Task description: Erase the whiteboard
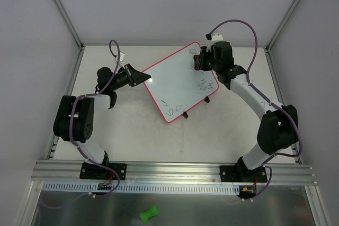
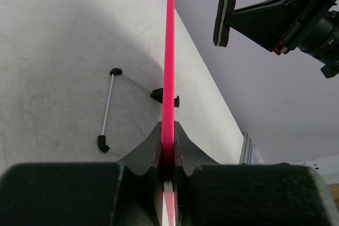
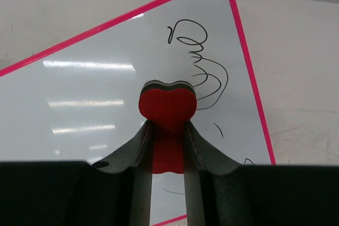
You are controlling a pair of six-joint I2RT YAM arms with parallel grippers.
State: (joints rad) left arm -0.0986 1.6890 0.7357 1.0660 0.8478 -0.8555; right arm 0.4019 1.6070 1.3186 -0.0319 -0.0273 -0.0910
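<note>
1. White with a thin pink rim, the whiteboard [image 1: 177, 80] stands tilted up off the surface, turned like a diamond, toward the far edge and a touch right of the middle.
2. Over on the left, the left fingers [image 1: 140, 77] are clamped tight on the board's left corner. The left wrist view has the pink rim running edge-on straight between the two of them.
3. Black feet [image 1: 185, 115] stick out from the board's near-right edge, resting on the surface.
4. Now the right side: the right fingers [image 3: 193, 146] are squeezed around the waist of a red eraser [image 3: 167, 104], its dark felt face turned toward the board.
5. That eraser sits over the board's far corner, just beside a loopy scribble [image 3: 204, 72]. In the left wrist view there's a gap between the felt and the board, so it hovers rather than touches.
6. More dark scribbles [image 1: 206, 84] show along the board's right side and down at its near corner.
7. Down past the near rail, a green bone-shaped piece [image 1: 149, 214] lies well apart from everything else.
</note>
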